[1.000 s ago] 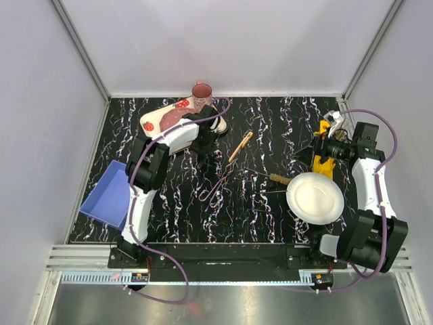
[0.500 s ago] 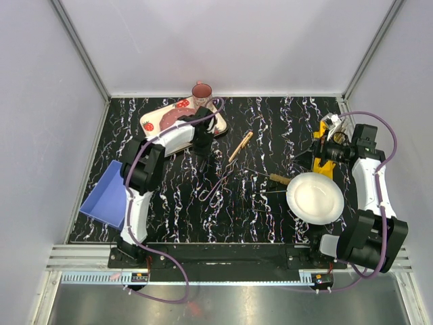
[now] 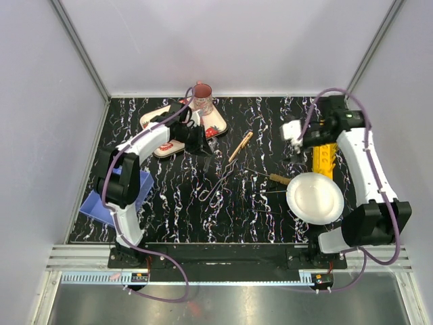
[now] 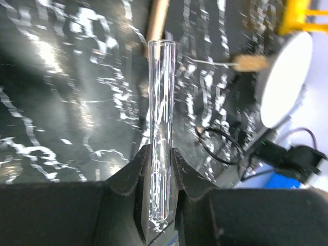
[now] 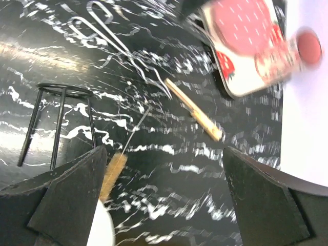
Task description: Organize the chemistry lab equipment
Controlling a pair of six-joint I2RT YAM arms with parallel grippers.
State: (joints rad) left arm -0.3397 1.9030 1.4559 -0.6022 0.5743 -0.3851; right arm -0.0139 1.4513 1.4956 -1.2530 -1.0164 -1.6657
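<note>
While the left gripper (image 4: 160, 154) is clamping one glass test tube (image 4: 161, 97) beside the strawberry tray (image 3: 150, 125), the right gripper (image 5: 164, 154) is hanging open and empty, and the wire tong (image 3: 215, 184), wooden peg (image 3: 240, 146) and brush (image 3: 277, 179) are lying loose mid-table, so sorting appears barely begun.

A clear glass test tube (image 4: 161, 118) is pinched near its rounded bottom between the fingers of the left gripper (image 4: 160, 159), its open end pointing away, above the bench left of centre. A bent metal wire tong (image 3: 215, 184) lies flat mid-bench, slanting toward the far right corner. Just beyond its far tip lies a slim wooden peg (image 3: 240, 146), slanted alike. To their right a tan-headed brush (image 3: 279, 179) lies flat, its thin wire stem pointing left.
</note>
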